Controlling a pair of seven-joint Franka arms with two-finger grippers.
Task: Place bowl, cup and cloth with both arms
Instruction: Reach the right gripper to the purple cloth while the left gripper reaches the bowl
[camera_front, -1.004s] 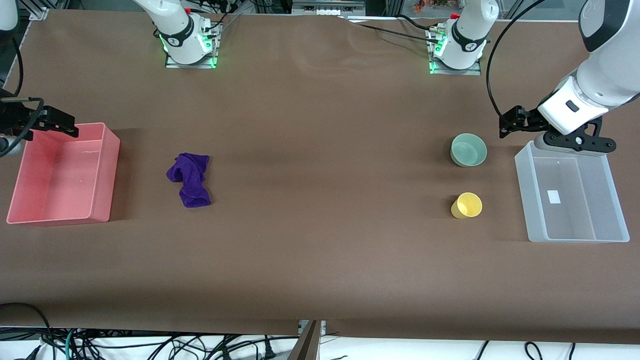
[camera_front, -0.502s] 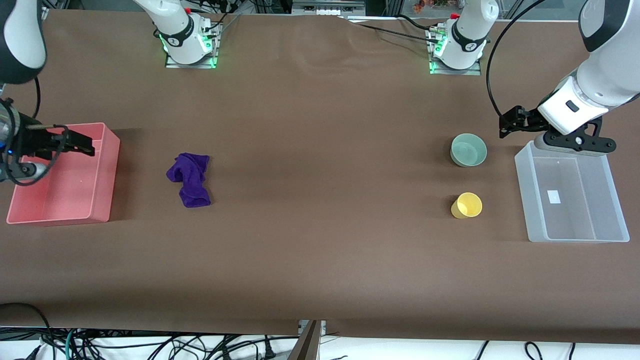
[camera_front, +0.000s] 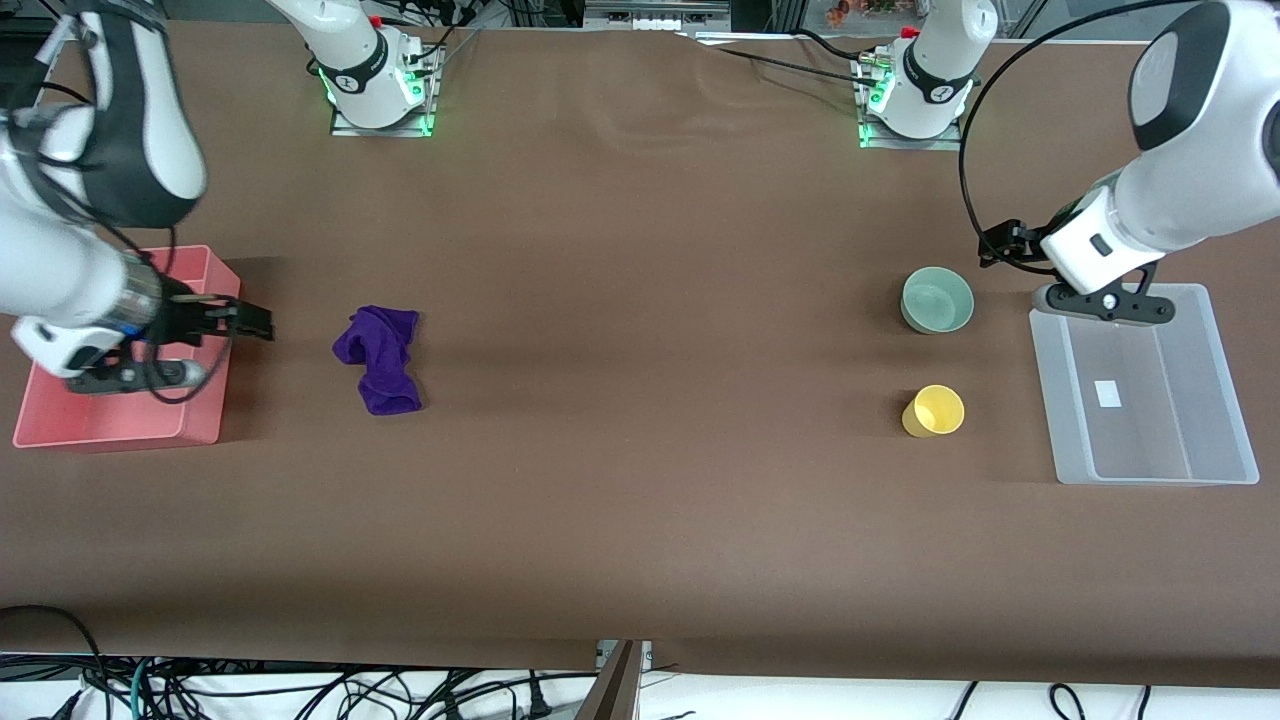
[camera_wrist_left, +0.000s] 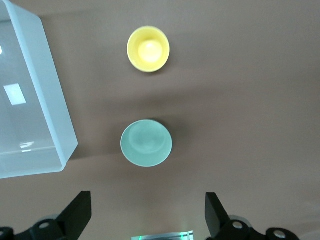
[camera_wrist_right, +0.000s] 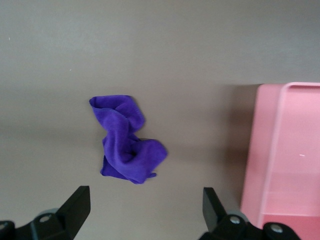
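The cup (camera_front: 934, 411) stands upright on the brown counter (camera_front: 640, 500), nearest the front camera of the task's things, toward the left arm's end. It is empty, its yellow mouth facing up.

The cloth (camera_front: 378, 358) lies bunched on the counter well apart from the cup, toward the right arm's end, a little farther from the front camera than the cup. It touches nothing else.

The bowl (camera_front: 937, 300) sits upright just farther from the front camera than the cup, with a clear gap of counter between them. It is empty.

The clear bin (camera_front: 1200, 470) lies beside the cup, nearer the left arm's end of the counter, apart from both cup and bowl. The pink bin (camera_front: 200, 425) lies well apart from the cup, at the right arm's end, near the cloth but not touching it.

The left tool (camera_front: 1000, 245) hangs over the counter between the bowl and the clear bin's corner; its fingers (camera_wrist_left: 75, 217) are spread wide, nothing between them.

The right tool (camera_front: 255, 322) hangs over the edge of the pink bin on the cloth's side; its fingers (camera_wrist_right: 75, 207) are spread wide and grip nothing.
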